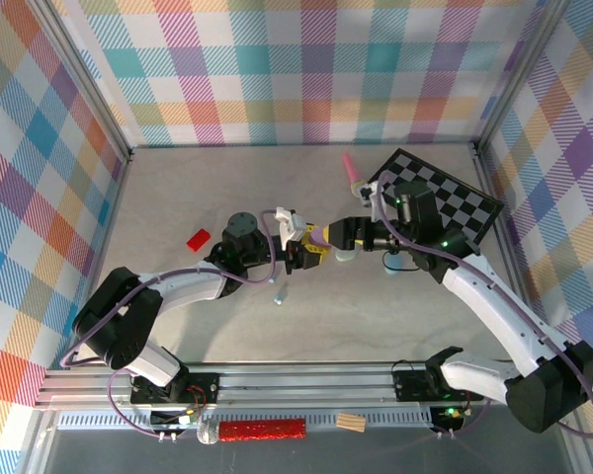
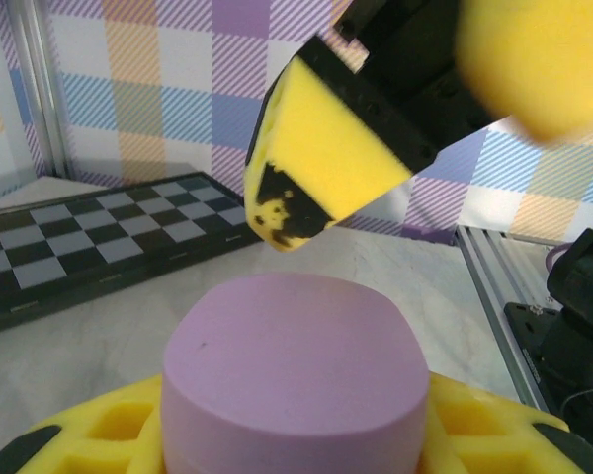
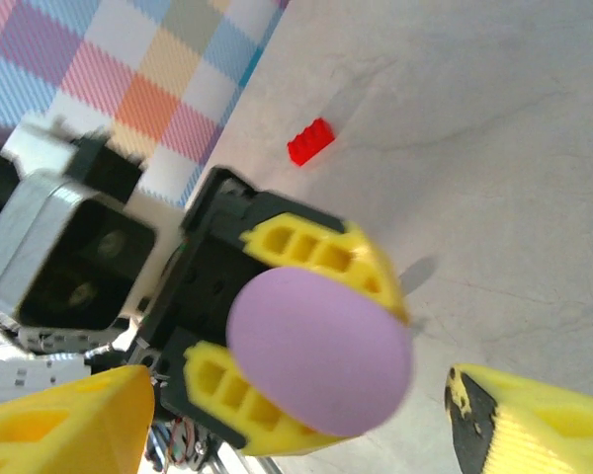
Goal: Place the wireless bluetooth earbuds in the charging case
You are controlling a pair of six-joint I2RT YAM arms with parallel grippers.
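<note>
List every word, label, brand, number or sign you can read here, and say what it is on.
No text can be read in any view.
Purple case: plain surface, no print showing.
Chessboard: squares only, no letters or numbers visible.
Red block: too small to tell whether it has any marking.

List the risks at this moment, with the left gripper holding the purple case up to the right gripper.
1. The left gripper clamps the purple case only by its sides, seemingly above the table. A nudge might tip or drop it.
2. The open right gripper straddles the case closely. Its yellow fingers may strike the case or the left gripper if it advances or closes.
</note>
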